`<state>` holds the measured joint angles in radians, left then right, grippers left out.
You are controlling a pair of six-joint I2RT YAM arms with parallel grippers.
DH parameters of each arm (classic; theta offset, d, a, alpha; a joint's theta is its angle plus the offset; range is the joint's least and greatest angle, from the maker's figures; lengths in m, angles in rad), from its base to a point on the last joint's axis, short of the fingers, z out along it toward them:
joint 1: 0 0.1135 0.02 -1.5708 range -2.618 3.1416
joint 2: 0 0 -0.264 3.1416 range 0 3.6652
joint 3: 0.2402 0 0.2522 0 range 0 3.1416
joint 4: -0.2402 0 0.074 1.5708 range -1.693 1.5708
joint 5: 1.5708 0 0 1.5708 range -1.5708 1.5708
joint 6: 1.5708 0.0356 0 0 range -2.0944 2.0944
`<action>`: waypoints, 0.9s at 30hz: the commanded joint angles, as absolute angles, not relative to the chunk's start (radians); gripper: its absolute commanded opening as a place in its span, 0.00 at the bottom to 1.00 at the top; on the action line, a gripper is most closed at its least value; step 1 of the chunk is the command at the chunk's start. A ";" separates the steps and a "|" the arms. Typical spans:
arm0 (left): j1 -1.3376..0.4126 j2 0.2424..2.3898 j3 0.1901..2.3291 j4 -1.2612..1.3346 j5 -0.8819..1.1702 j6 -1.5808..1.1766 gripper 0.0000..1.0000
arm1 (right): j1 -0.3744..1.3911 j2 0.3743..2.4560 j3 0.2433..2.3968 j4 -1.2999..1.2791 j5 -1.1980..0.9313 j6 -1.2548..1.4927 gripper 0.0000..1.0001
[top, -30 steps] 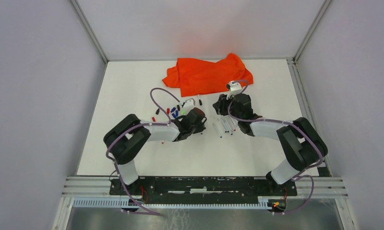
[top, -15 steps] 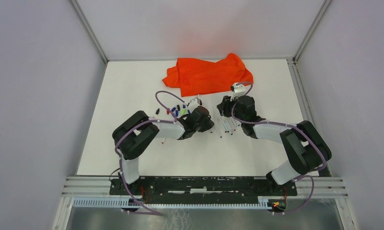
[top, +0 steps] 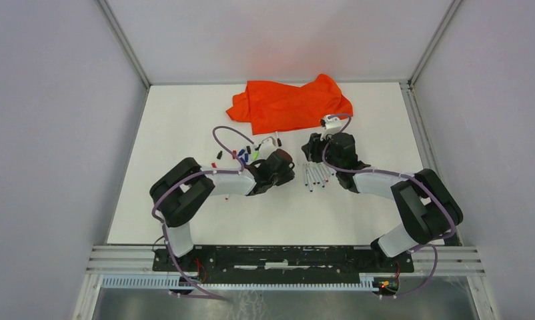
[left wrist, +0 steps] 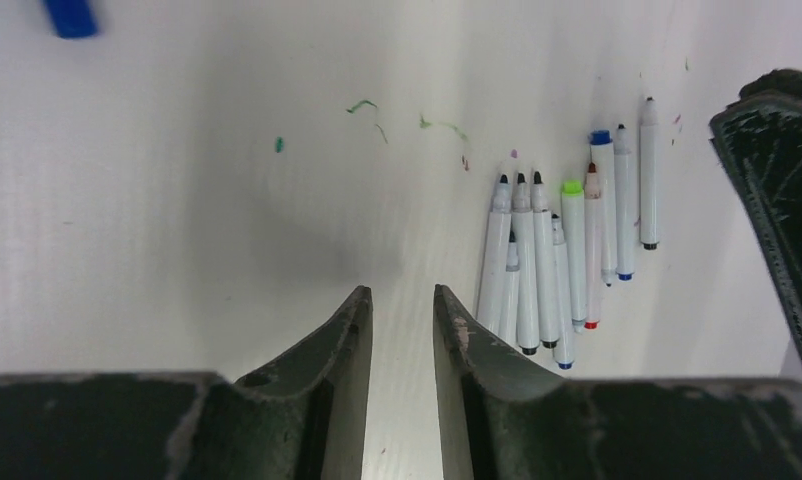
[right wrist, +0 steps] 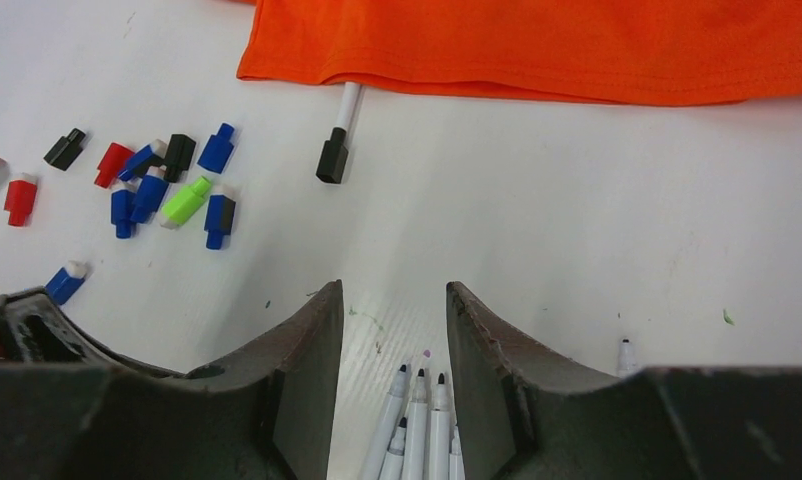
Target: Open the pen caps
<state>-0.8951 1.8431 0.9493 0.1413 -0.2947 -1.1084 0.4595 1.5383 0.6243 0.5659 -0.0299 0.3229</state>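
Right wrist cam has the best look at the pen caps (right wrist: 167, 190): a loose bunch of blue, red, black and one green. They're lying on the white tabletop (right wrist: 577, 220), out ahead of the right hand (right wrist: 394, 300) and off to its left, well apart from the fingers. One more black cap (right wrist: 331, 160) is still on its pen just ahead of that hand, with the barrel poking out from under the orange cloth (right wrist: 577, 50) by the far edge. Right hand is spread with nothing in it, and the tips of a row of uncapped pens (right wrist: 419, 420) show between its fingers. Left hand (left wrist: 402, 305) has its fingers only a little apart, also empty. The pens lie just to its right, and a single blue cap (left wrist: 72, 17) sits far ahead to its left. From the top view the bunch is around the middle of the tabletop, a bit toward the left edge.
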 commanded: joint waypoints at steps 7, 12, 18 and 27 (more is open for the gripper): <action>-0.882 1.540 1.006 -0.200 -0.706 -0.933 0.44 | 0.484 1.625 0.847 0.454 -0.119 0.251 0.47; -0.841 1.489 0.988 -0.276 -0.737 -0.905 0.50 | 0.513 1.750 1.017 0.332 -0.117 0.219 0.48; -0.821 1.440 0.935 -0.260 -0.726 -0.913 0.50 | 0.545 1.923 1.242 0.176 -0.096 0.171 0.48; -0.788 1.408 0.904 -0.246 -0.703 -0.900 0.50 | 0.563 2.105 1.502 -0.011 -0.011 0.125 0.47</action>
